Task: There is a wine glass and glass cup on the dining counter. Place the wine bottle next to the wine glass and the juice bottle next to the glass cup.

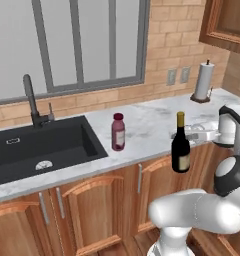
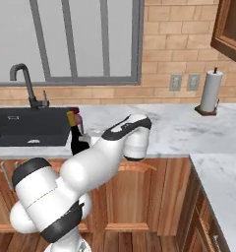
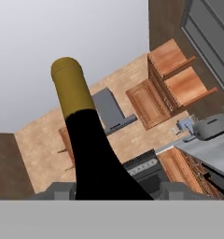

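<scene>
The two-finger gripper [image 3: 118,190] is closed partway around the body of the tall dark glass wine bottle [image 1: 180,145] with its slim neck and gold-tan top. In the hand view the two finger tips sit on either side of the bottle's shoulder, and in the left base view the bottle hangs in front of the wooden cabinet doors, clear of the white-grey marble counter [image 1: 147,122], so it appears lifted and held.

Reading left to right in the left base view: a black sink [image 1: 42,147] with a dark tap, then the squat maroon juice bottle [image 1: 118,132] with a maroon cap and pale label, standing upright on the counter just right of the sink, then the held wine bottle, and far right a white paper-towel roll [image 1: 204,81] on its stand.

The wine bottle is likely heavy, rigid, smooth and breakable. A grip on the wide body below the shoulder suits it better than the neck, and keeping it upright should limit slipping.
</scene>
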### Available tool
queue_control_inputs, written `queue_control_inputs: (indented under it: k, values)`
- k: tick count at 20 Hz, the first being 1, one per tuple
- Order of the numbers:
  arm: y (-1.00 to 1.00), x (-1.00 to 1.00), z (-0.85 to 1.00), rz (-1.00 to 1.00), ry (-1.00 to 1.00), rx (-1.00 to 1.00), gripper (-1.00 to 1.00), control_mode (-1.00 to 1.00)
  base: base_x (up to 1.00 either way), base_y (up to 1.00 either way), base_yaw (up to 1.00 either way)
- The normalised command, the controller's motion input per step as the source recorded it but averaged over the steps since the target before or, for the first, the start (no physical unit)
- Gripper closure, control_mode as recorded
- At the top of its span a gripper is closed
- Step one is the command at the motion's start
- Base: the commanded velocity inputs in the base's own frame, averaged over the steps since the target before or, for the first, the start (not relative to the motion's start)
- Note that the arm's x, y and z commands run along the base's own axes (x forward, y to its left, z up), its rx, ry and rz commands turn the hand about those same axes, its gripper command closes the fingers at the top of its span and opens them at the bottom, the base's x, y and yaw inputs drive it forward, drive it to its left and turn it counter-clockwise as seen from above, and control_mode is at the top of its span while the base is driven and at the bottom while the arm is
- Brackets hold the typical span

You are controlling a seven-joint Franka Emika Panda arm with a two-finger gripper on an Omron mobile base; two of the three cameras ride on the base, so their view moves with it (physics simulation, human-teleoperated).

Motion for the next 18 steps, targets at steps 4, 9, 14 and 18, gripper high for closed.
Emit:
queue_control_inputs:
  k: [4,9,14,18]
  values:
    - [0.00,0.00,0.00,0.00,0.00,0.00,1.00,1.00,-0.37,0.67,-0.17]
    - [0.00,0.00,0.00,0.00,0.00,0.00,1.00,1.00,-0.52,0.68,0.29]
    - [0.00,0.00,0.00,0.00,0.00,0.00,1.00,1.00,-0.29,0.54,0.72]
    - [0.00,0.00,0.00,0.00,0.00,0.00,1.00,1.00,-0.27,0.49,0.76]
